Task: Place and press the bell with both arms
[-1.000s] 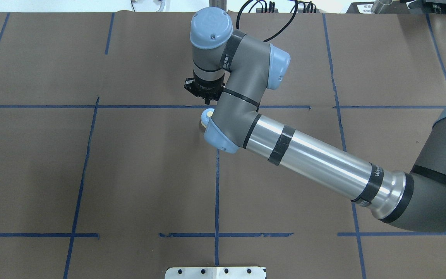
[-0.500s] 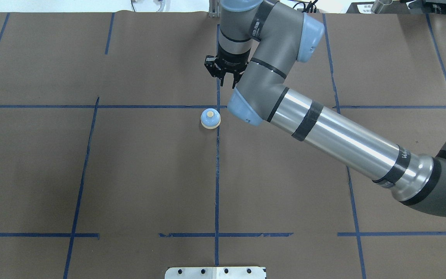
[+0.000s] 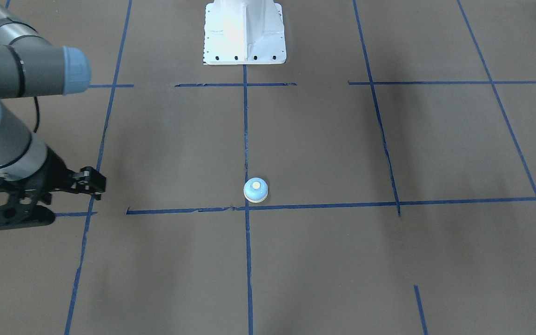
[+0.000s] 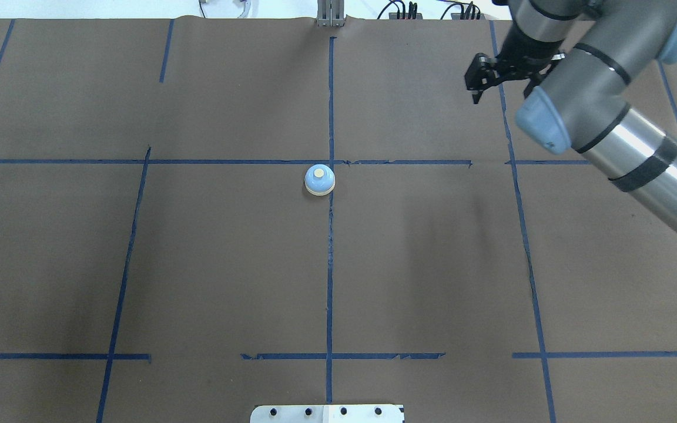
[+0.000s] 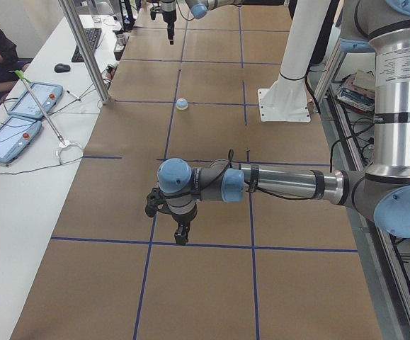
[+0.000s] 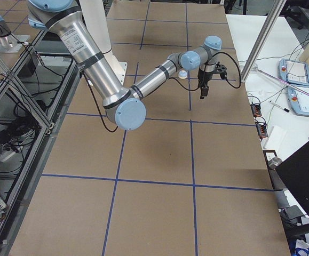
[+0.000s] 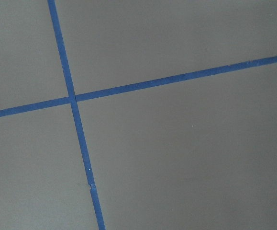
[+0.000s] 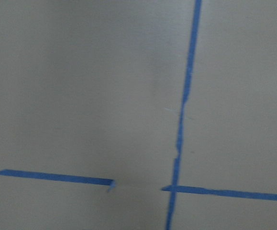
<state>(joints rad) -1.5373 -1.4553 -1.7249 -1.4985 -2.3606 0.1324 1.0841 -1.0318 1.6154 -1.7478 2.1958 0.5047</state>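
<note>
The light-blue bell (image 4: 319,180) with its cream button stands alone on the brown table, just left of the centre tape line; it also shows in the front view (image 3: 255,190). My right gripper (image 4: 500,88) hangs open and empty over the far right of the table, well away from the bell. The left arm is outside the overhead view. My left gripper (image 5: 181,237) shows only in the exterior left view, pointing down over a tape line far from the bell, and it is open.
Blue tape lines divide the brown table cover. The white pedestal base (image 3: 244,32) stands at the robot's edge. A side table (image 5: 20,184) with tablets, and an operator beside it, is beyond the far edge. An upright metal pole (image 5: 84,49) stands there.
My right arm has swung from over the bell to the far right of the table. The bell, half hidden under the arm before, now stands uncovered in the same spot.
</note>
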